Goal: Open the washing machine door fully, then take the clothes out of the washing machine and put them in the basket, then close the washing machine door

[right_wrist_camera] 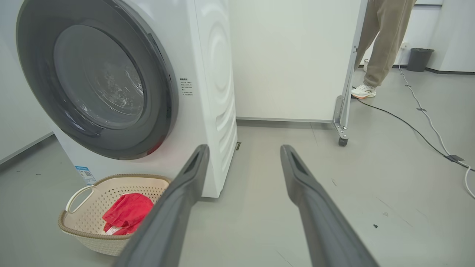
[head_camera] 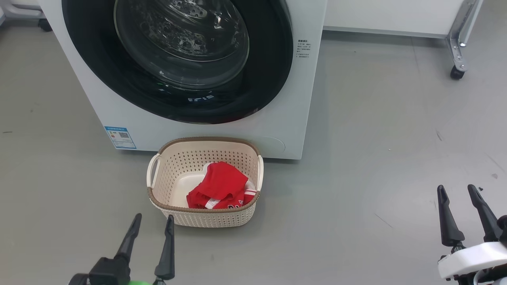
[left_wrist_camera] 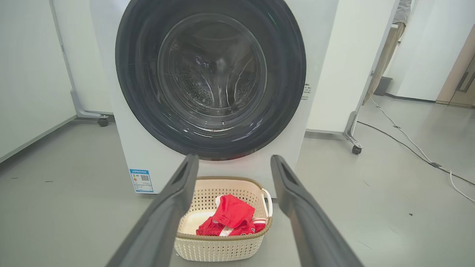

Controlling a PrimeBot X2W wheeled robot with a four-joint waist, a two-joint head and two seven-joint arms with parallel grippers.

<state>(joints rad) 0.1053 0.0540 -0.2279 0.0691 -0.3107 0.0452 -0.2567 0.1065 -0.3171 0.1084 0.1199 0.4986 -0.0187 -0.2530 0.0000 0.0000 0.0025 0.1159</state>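
- The washing machine door [head_camera: 182, 43] sits shut, flush against the front of the white washing machine [head_camera: 277, 126].
- The basket [head_camera: 206, 217] stands on the grey floor [head_camera: 376, 138] just in front of the machine, below the door.
- Red clothes [head_camera: 220, 185] with white trim lie inside the basket.
- The left tool [head_camera: 154, 216] hovers near the basket's front edge, fingers spread and empty.
- The right tool [head_camera: 456, 187] hangs well apart to the right, fingers likewise spread, holding nothing.
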